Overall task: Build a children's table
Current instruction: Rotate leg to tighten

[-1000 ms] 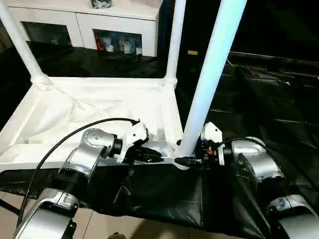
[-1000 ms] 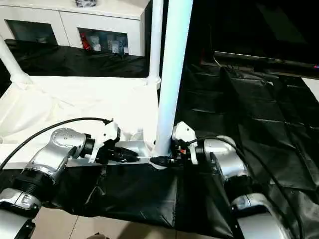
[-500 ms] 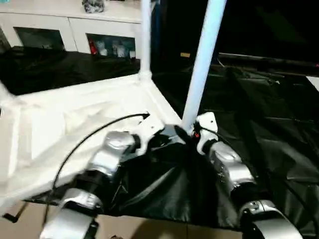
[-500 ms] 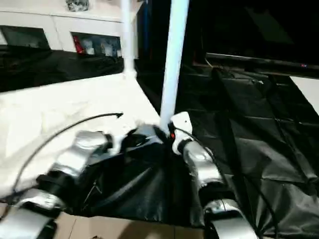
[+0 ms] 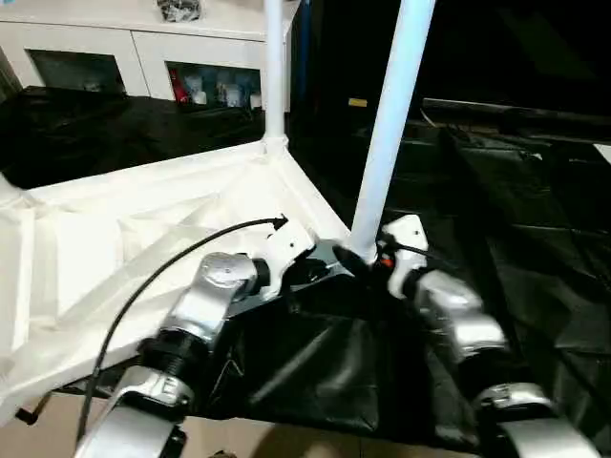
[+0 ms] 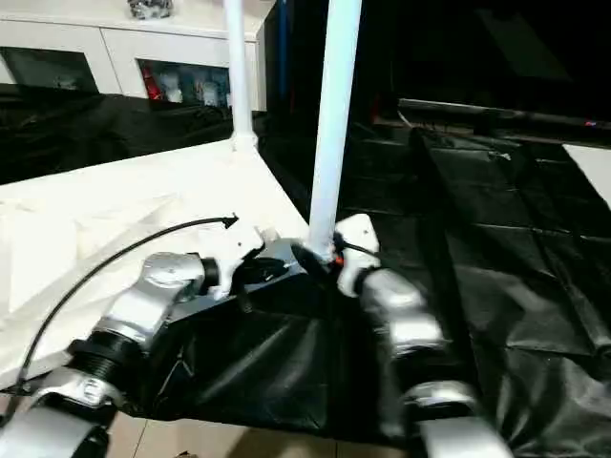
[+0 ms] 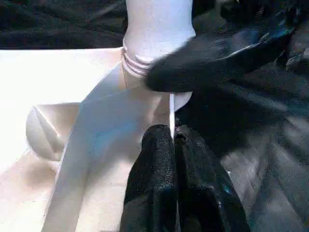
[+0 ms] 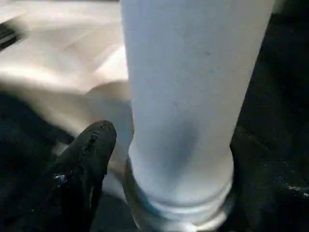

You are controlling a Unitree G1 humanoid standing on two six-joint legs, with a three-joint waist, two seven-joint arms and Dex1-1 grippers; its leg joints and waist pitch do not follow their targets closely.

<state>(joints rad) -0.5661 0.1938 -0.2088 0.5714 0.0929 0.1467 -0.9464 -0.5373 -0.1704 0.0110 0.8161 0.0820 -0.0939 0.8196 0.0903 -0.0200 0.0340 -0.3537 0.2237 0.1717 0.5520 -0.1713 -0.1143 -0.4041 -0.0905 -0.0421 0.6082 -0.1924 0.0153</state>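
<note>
Your left end effector (image 7: 174, 145) has its 2 black fingers pressed together on the thin rim at the near corner of the upturned white plastic rectangular table top (image 5: 124, 239), which lies ribbed side up on the black plastic sheeting (image 5: 516, 219). Just beyond that end effector, the long white tapered tubular leg (image 5: 387, 134) stands upright in the round corner socket, and your right end effector (image 8: 159, 159) straddles its base, 1 finger (image 8: 84, 159) on either side, though you cannot tell whether they press on it. Farther off, a second white leg (image 5: 275, 72) rises from the far corner, before the white glass-door cabinet (image 5: 143, 48).
</note>
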